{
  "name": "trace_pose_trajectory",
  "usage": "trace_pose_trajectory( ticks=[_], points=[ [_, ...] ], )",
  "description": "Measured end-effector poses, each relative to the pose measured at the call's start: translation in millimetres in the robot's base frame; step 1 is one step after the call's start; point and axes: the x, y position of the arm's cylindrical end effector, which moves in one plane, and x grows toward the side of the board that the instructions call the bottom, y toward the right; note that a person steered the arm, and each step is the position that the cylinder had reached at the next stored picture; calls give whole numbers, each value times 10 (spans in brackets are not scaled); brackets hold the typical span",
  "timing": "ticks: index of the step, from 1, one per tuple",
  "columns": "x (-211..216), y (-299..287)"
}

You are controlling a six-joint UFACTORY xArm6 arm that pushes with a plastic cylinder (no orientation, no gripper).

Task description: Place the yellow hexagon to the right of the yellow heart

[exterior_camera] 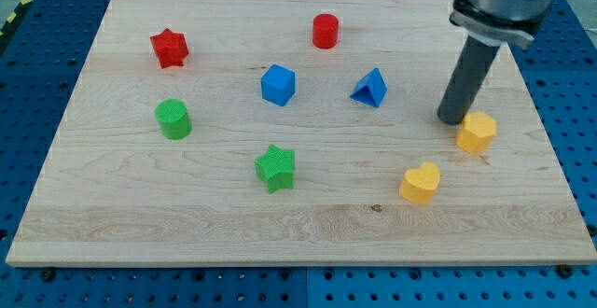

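Observation:
The yellow hexagon (477, 133) lies near the board's right edge. The yellow heart (420, 182) lies below and to the left of it, a short gap apart. My tip (451, 119) rests on the board just to the upper left of the yellow hexagon, close to or touching its left side. The dark rod rises from there to the arm's grey end at the view's top right.
On the wooden board (187, 224) are also a red star (169, 48), a red cylinder (325, 31), a blue cube (278, 85), a blue triangle (370, 88), a green cylinder (173, 119) and a green star (275, 167). The board's right edge (550, 159) is near the hexagon.

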Motion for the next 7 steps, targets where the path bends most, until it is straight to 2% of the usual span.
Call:
trace_pose_trajectory(
  ticks=[1, 2, 3, 4, 6, 7],
  points=[
    [197, 128],
    [160, 183],
    [-57, 170],
    [-5, 195],
    [368, 460],
    [365, 460]
  ],
)
